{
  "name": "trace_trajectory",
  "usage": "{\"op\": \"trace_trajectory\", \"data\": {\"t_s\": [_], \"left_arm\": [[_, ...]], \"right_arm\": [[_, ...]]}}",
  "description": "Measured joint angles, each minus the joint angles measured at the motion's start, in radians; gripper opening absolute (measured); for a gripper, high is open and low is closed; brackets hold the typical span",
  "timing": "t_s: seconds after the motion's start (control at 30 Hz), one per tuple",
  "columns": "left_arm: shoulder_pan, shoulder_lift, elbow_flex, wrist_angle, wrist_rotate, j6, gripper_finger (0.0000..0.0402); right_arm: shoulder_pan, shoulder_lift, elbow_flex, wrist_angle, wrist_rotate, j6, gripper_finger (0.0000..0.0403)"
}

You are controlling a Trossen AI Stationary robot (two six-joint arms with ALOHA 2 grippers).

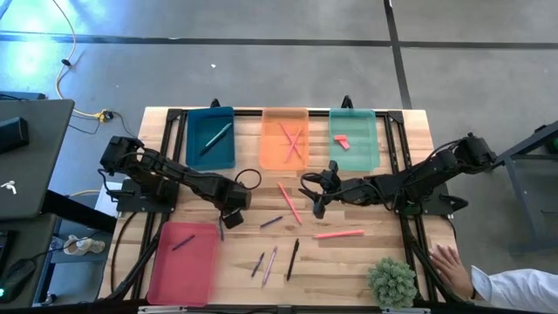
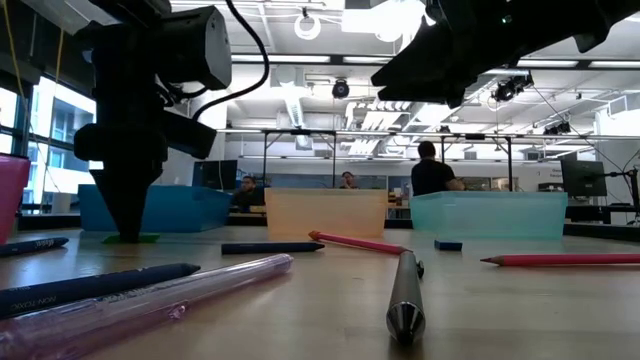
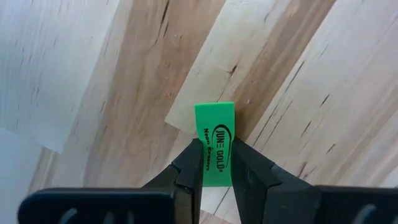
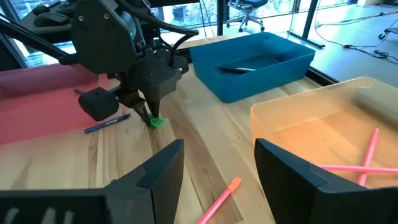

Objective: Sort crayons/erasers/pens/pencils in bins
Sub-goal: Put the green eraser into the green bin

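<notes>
Left claw (image 3: 216, 171) pinching a flat green eraser (image 3: 216, 142) on pale wood-plank tabletop (image 3: 93, 93), right claw (image 4: 217, 165) partly open, idle.

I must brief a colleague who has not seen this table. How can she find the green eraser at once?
Start at the pink-red bin near the table's front left. Just beyond its far right corner, the left end effector grips a stubby green eraser on the wood. Nearby items are thin sticks; only this is a short green block.

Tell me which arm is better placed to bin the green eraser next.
Left. The left gripper is already shut on the green eraser at the table. The right gripper hangs open and empty by the orange bin.
</notes>
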Motion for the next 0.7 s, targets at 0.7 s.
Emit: {"op": "trace_trajectory", "data": {"t_s": [0.7], "left_arm": [[0.000, -0.047, 0.002, 0.674, -0.026, 0.286, 0.0052]], "right_arm": [[0.000, 0.000, 0.000, 0.000, -0.076, 0.045, 0.0190]]}}
